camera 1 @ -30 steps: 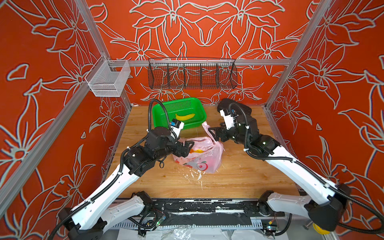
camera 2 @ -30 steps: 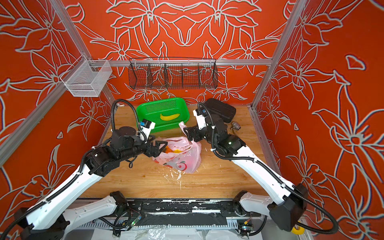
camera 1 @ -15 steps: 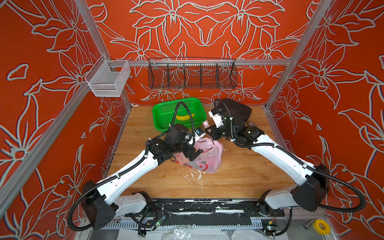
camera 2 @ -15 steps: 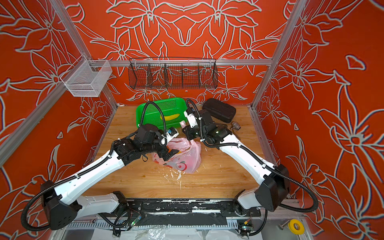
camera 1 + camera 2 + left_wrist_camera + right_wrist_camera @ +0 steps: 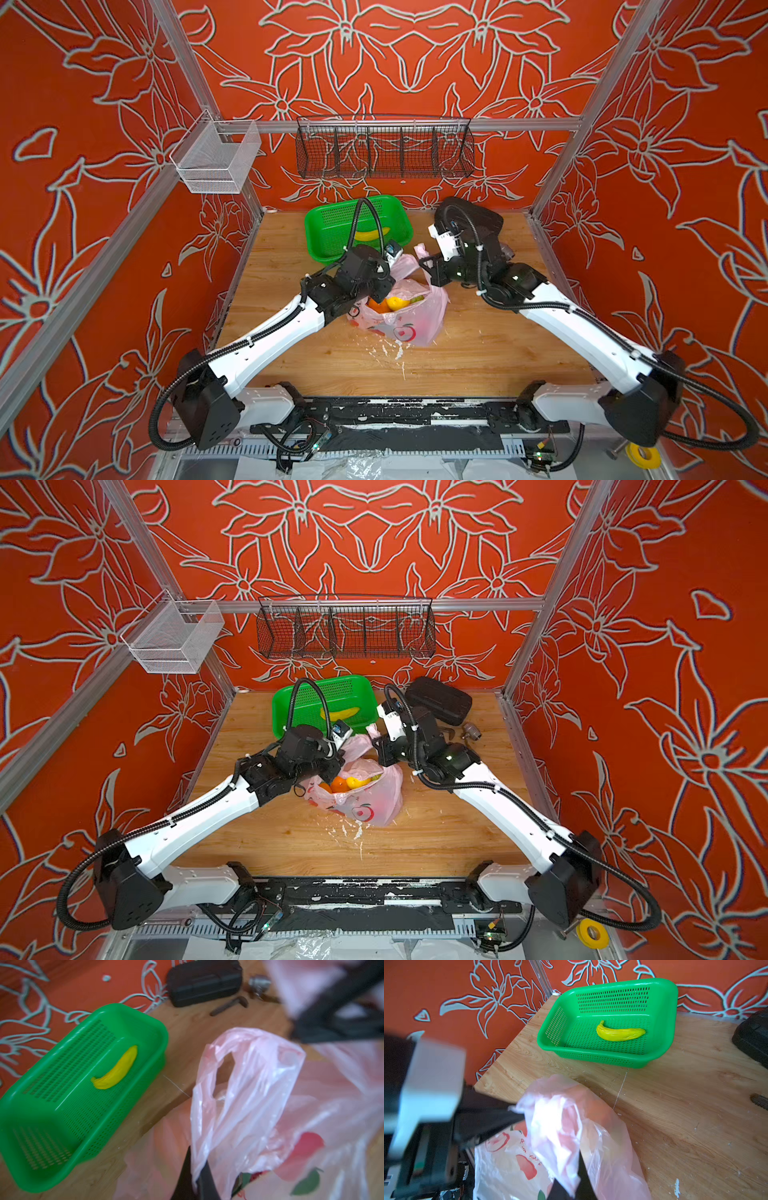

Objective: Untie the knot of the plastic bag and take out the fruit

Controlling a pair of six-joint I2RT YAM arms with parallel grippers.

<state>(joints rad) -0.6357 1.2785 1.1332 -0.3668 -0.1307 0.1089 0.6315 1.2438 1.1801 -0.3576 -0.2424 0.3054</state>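
Observation:
The pink plastic bag [image 5: 409,326] [image 5: 370,806] lies mid-table, its mouth spread wide. The fruit shows inside: an orange one [image 5: 375,306] [image 5: 338,785], a yellow one [image 5: 397,302] and a green one [image 5: 415,298]. My left gripper [image 5: 382,289] [image 5: 196,1167] is shut on a thin handle [image 5: 239,1084] at the bag's left rim. My right gripper [image 5: 424,266] [image 5: 572,1184] is shut on the other handle [image 5: 556,1126] at the bag's far rim. The knot is out of view; the two handles stand apart.
A green basket [image 5: 328,232] [image 5: 660,1043] with a yellow banana [image 5: 370,235] [image 5: 619,1032] stands behind the bag. A black case [image 5: 438,700], a small metal fitting [image 5: 471,731] and a dark tool [image 5: 228,1004] lie at the back right. White flecks [image 5: 386,349] litter the wood.
Only the left gripper has gone from open to shut on one of the bag's handles. The left arm has reached further in, and the bag's mouth now gapes with fruit showing.

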